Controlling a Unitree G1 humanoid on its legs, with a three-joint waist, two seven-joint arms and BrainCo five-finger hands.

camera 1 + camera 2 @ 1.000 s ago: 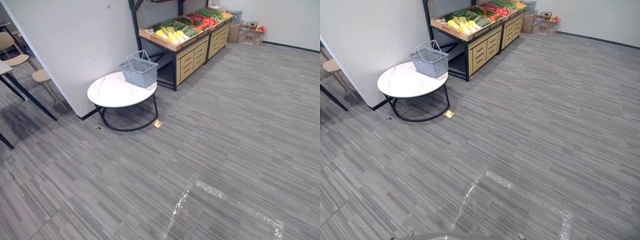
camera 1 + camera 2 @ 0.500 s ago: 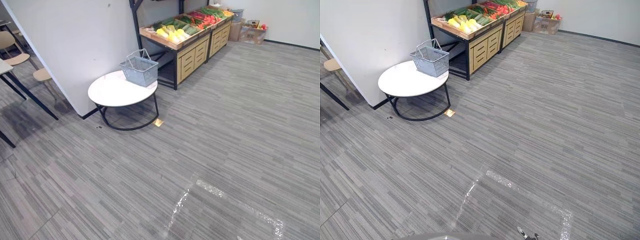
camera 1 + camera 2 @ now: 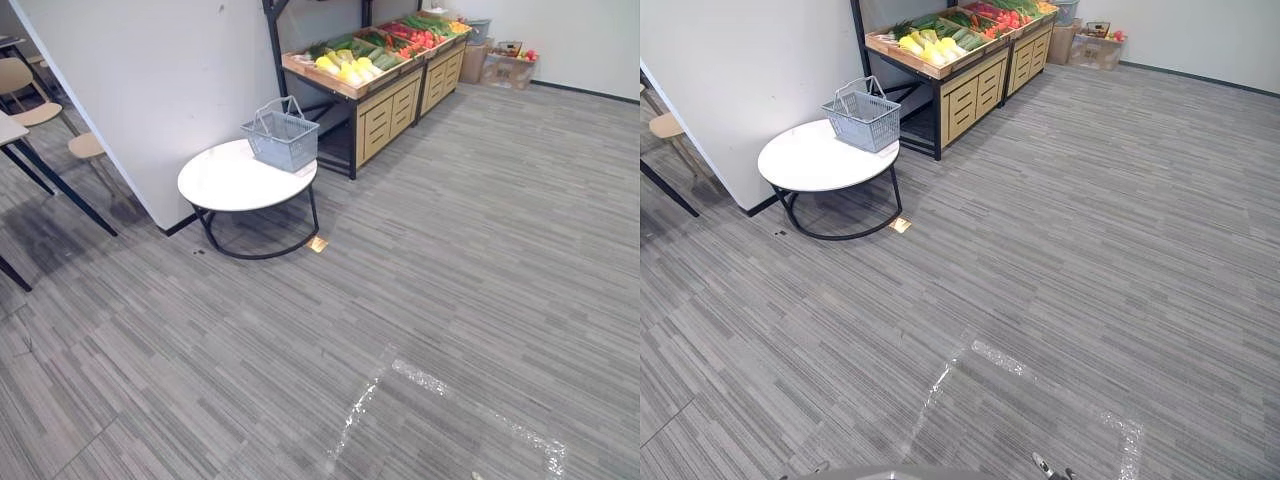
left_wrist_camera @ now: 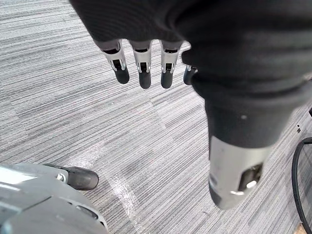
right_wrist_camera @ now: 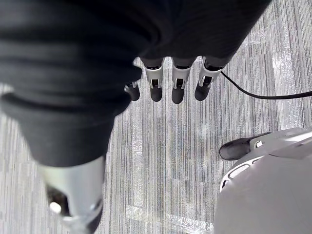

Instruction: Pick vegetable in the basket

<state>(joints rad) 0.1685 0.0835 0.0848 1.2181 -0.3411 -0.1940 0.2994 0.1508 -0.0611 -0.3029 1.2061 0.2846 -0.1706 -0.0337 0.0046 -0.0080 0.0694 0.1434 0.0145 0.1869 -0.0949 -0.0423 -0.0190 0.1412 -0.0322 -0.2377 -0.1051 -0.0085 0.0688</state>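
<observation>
**gridwalker:** Where are we on the veg-into-basket job? Looks to us like the walk-up stage, with nothing picked yet.

**tin_hands:** Yep, that's our read too. The grey wire basket [image 3: 279, 138] sits on the round white counter [image 3: 225, 185], at the counter's edge toward the wooden stand [image 3: 385, 110]. The vegetables [image 3: 345, 70] lie in the stand's top trays, just beyond the counter. We see yellow ones nearest, with green and red ones further along.

**gridwalker:** And our hands?

**tin_hands:** The left hand [image 4: 145, 68] and the right hand [image 5: 178, 85] both hang over bare floor [image 3: 450, 280], well apart from the counter. The fingers [image 4: 166, 68] on both are straight and slack, with nothing in them. So the vegetables are a walk away from our fingers, not a reach.

**gridwalker:** So how do we do the approach well?

**tin_hands:** We'd aim for the corner where the counter meets the stand. Then the basket and the yellow veg should both come within reach from one stance, with no extra shuffling. We'd stop short of the counter's black frame [image 3: 256, 258] and keep our arms low while walking. The hands should only go up once we're settled. Bumping the counter's rim is the thing we'd worry about, since the basket sits right at the edge and could probably slide.
</observation>
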